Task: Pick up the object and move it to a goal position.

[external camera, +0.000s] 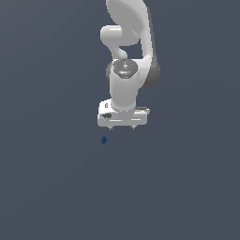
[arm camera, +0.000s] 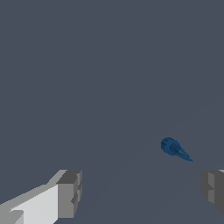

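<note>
The object [external camera: 103,139] is a tiny dark blue blob with a small nub on top, lying on the grey floor. My white gripper [external camera: 121,127] hangs just above it and slightly toward the exterior view's right, its two fingertips spread wide apart and open with nothing between them. In the wrist view the object [arm camera: 174,149] shows as a dark blue rounded body tapering to a point. It lies on the floor ahead of my gripper [arm camera: 142,192], nearer the one finger [arm camera: 213,189] than the other finger [arm camera: 70,192], and touches neither.
A plain dark grey floor [external camera: 56,187] fills both views. The white arm [external camera: 129,47] rises behind the gripper in the exterior view. No other objects, containers or goal marker show.
</note>
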### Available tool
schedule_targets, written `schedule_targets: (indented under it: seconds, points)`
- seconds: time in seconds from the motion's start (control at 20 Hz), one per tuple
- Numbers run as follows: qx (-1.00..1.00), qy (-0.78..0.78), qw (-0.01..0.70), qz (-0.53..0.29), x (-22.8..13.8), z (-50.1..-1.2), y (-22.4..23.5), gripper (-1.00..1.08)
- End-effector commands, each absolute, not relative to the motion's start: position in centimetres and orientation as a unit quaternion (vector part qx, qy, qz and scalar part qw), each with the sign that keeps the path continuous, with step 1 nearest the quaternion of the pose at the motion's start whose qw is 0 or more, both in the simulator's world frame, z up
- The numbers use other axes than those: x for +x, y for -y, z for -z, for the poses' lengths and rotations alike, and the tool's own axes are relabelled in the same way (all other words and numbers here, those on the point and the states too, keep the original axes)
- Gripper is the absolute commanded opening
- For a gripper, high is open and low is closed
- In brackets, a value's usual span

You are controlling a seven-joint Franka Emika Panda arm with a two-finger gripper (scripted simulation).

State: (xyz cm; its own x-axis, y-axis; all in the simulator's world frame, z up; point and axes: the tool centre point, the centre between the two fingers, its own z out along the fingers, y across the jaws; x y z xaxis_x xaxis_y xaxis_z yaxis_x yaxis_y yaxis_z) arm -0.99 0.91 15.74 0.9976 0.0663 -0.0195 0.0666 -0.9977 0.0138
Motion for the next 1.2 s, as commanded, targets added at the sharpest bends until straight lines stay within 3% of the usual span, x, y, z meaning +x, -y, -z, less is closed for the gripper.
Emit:
schedule_targets:
  seconds: [0.0, 0.6, 1.15]
  points:
    - [0.999, -0.033, 0.007, 0.010, -1.0, -15.7, -0.9, 1.00]
    - [1.000, -0.005, -0.002, 0.002, -0.6, -17.6, -0.4, 1.00]
    - [0.997, 0.075, -0.003, 0.002, -1.3, -13.3, 4.1, 1.00]
